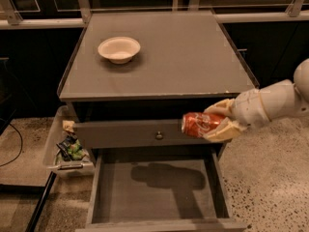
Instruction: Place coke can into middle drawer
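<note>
The gripper (216,124) is clamped across the coke can (197,124), holding it sideways above the right half of the open middle drawer (145,202). The can is probably light, thin-walled and slick, so a mid-body grasp suits it

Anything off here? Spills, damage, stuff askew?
Nothing damaged or spilled. The coke can lies on its side in the gripper, above the open middle drawer. The white bowl sits upright on the cabinet top. Only clutter: wrappers in a floor bin left of the cabinet.
</note>
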You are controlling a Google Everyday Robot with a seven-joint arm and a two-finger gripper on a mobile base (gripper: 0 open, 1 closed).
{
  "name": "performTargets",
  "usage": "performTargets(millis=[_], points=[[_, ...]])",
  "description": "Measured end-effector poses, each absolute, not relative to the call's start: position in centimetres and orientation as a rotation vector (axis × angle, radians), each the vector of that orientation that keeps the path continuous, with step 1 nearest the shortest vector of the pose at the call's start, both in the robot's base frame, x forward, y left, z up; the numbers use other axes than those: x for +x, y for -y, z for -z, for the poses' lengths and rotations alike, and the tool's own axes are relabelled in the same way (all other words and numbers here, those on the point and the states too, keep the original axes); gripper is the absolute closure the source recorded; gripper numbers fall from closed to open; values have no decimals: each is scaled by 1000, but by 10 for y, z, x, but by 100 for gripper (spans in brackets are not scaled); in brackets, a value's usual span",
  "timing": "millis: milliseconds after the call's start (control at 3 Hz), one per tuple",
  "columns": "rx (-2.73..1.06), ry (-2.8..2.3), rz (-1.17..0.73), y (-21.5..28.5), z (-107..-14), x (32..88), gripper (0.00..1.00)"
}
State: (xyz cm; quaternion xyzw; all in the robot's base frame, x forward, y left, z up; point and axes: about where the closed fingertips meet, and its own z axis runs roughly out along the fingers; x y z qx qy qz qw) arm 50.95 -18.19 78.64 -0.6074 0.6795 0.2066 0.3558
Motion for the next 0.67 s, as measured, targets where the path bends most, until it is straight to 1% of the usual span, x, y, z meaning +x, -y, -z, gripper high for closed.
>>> performTargets(millis=[667], points=[[-1508, -1761, -527, 182, -673, 517, 100]])
